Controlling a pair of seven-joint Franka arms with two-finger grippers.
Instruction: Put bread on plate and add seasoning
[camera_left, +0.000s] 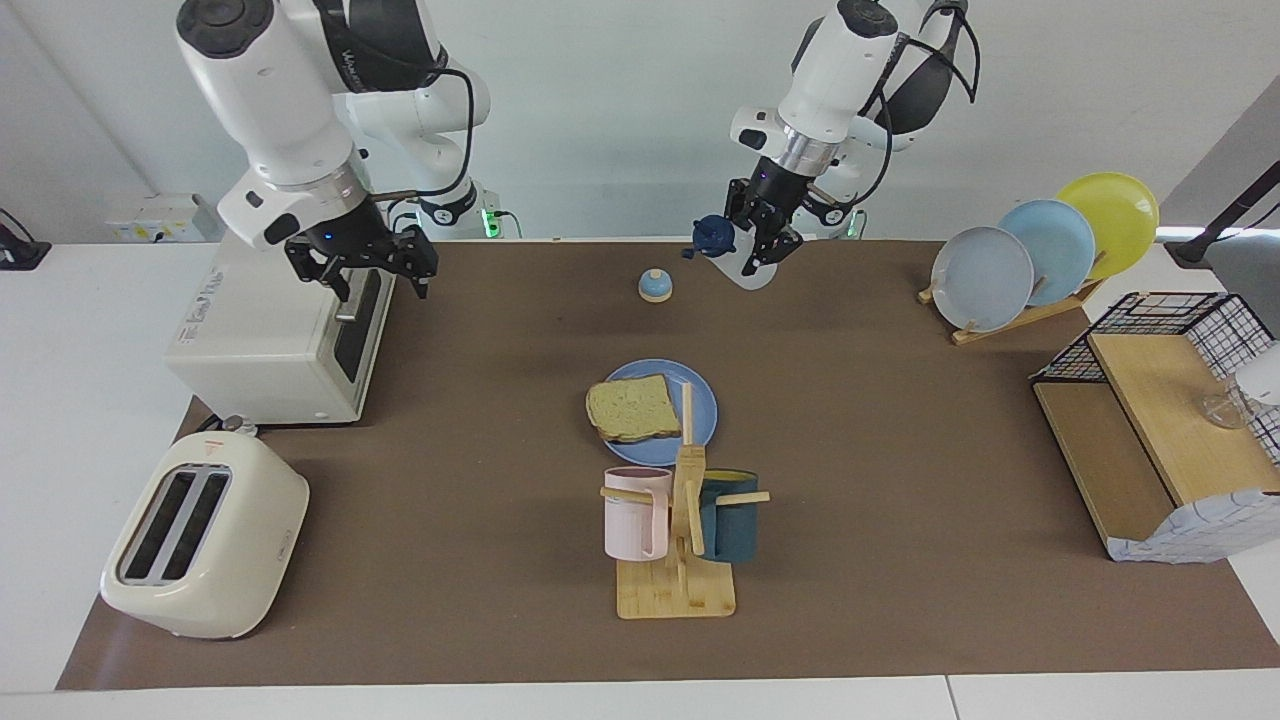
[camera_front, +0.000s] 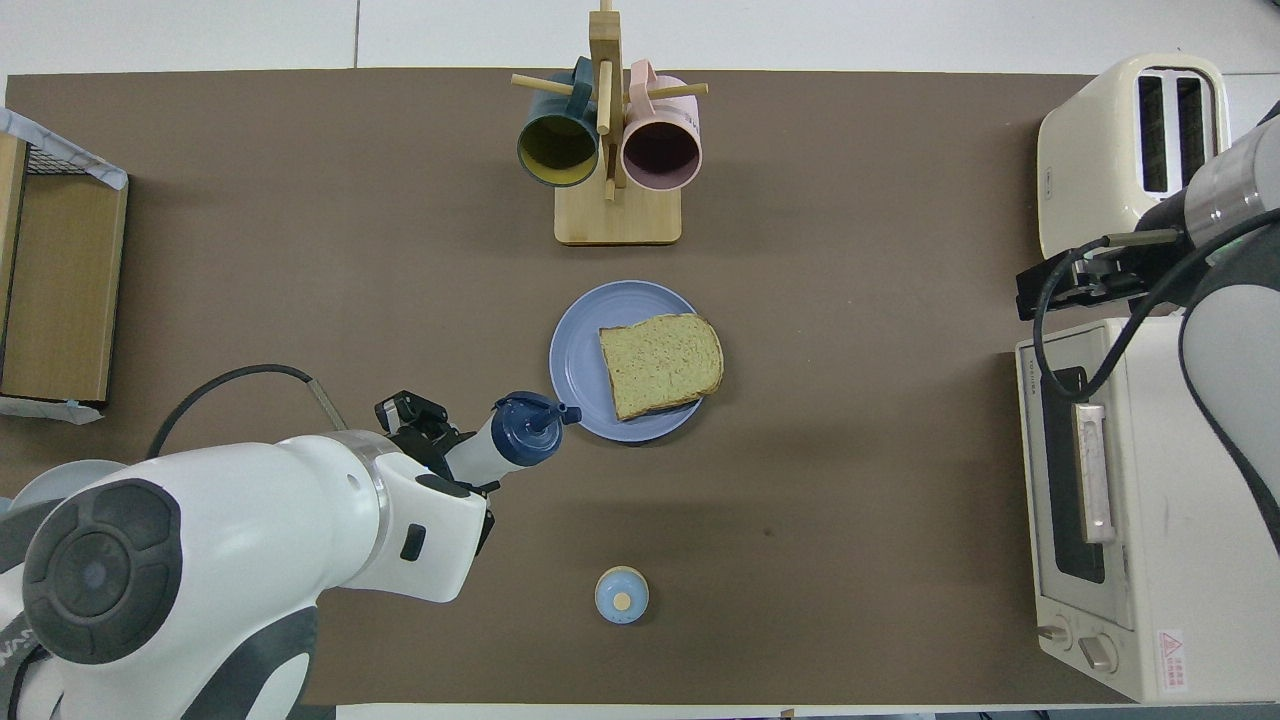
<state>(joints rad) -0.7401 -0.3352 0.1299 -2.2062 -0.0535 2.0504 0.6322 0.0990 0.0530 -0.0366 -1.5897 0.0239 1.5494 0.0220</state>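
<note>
Seasoning step in hand: the bread (camera_left: 632, 407) lies on the plate (camera_left: 703, 403) at mid-table. The left gripper (camera_left: 757, 238) clamps the seasoning (camera_left: 728, 250), raised beside the plate; next, carry and tip it over the bread. The right gripper (camera_left: 362, 268), jaws spread and empty, waits over the toaster oven (camera_left: 270, 320).

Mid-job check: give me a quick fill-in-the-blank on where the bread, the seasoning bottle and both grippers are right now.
1. The bread lies on the blue ____.
2. The left gripper is shut on the ____.
3. The right gripper hangs open over the white ____.
4. The bottle's dark blue ____ is flipped open.

Missing words: plate; seasoning; oven; cap.
</note>
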